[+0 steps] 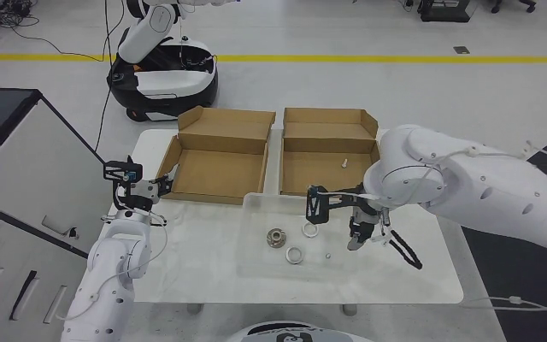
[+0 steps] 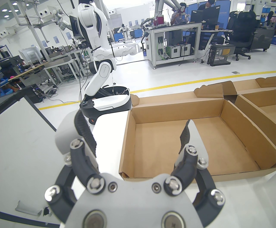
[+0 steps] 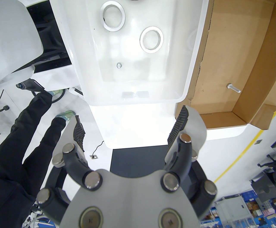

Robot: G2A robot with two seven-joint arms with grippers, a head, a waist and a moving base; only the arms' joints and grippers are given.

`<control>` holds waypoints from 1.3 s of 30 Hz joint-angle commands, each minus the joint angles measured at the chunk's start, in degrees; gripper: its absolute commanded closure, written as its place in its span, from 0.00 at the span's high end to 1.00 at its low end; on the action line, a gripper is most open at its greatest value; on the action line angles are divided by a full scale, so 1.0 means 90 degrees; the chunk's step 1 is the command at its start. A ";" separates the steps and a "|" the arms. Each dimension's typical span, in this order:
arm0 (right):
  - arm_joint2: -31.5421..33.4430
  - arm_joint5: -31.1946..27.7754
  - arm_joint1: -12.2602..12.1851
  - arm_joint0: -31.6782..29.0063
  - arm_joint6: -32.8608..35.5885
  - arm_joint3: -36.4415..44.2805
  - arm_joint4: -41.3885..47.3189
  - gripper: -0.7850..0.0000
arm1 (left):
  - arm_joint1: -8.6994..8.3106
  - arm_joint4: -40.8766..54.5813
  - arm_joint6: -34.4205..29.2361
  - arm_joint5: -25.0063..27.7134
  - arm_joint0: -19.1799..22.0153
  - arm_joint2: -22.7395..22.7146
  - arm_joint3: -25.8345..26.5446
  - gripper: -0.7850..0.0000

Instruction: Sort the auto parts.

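Sorting, barely begun by the look of things. Far left: left gripper (image 1: 162,186) (image 2: 133,121) hanging just off the near-left corner of the left box (image 1: 218,171) (image 2: 172,138), fingers spread wide, holding nothing. Next over, clear tray (image 1: 265,256) (image 3: 133,95) sitting in front of both boxes with the unsorted parts: a hub-like piece (image 1: 276,237), a metal ring (image 1: 294,255) (image 3: 113,15), a second ring (image 1: 310,229) (image 3: 151,39), then a small fastener (image 1: 327,255) (image 3: 119,65) off on its own. Behind the tray, right box (image 1: 325,167) (image 3: 215,64) with one bolt (image 1: 343,162) (image 3: 233,88) lying on its floor. Furthest right, right gripper (image 1: 380,248) (image 3: 130,113) hovering at the tray's right end, fingers wide apart and empty too, closest to that small fastener.

Best guess for the next grab: that fastener, probably bound for the box with the bolt. Tips:
- Come straight down and centre the gap over it.
- Narrow the fingers beforehand so as not to clip the tray wall.
- Pinch low, right at the tray floor.
- Squeeze gently: tiny, roundish, likely to skitter on slick plastic.
- Lift clear of the rim before swinging over.
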State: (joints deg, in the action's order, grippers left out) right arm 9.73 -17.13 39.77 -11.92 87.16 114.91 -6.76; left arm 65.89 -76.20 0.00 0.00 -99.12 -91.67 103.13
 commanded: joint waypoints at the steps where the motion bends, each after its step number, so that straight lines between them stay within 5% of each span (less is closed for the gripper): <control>1: 0.0001 0.0000 0.0001 0.0000 0.0000 -0.0001 0.0002 1.00 | 0.0000 0.0000 0.0000 0.0000 0.0000 0.0000 0.0000 1.00; 16: 0.0001 -0.0047 -0.0002 -0.0384 -0.0046 0.0443 -0.0374 1.00 | 0.0000 0.0000 0.0000 0.0000 0.0000 0.0000 0.0000 1.00; 37: 0.0001 -0.0201 0.0553 -0.1165 -0.0198 -0.0097 -0.1229 1.00 | 0.0000 0.0000 0.0000 0.0000 0.0000 0.0000 0.0000 1.00; 39: 0.0001 -0.0196 0.0609 -0.1186 -0.0193 -0.0171 -0.1276 0.93 | 0.0000 0.0000 0.0000 0.0000 0.0000 0.0000 0.0000 1.00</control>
State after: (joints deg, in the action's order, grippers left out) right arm 9.74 -18.94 45.02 -22.52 85.37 113.68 -18.06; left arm 65.89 -76.20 0.00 0.00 -99.12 -91.67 103.13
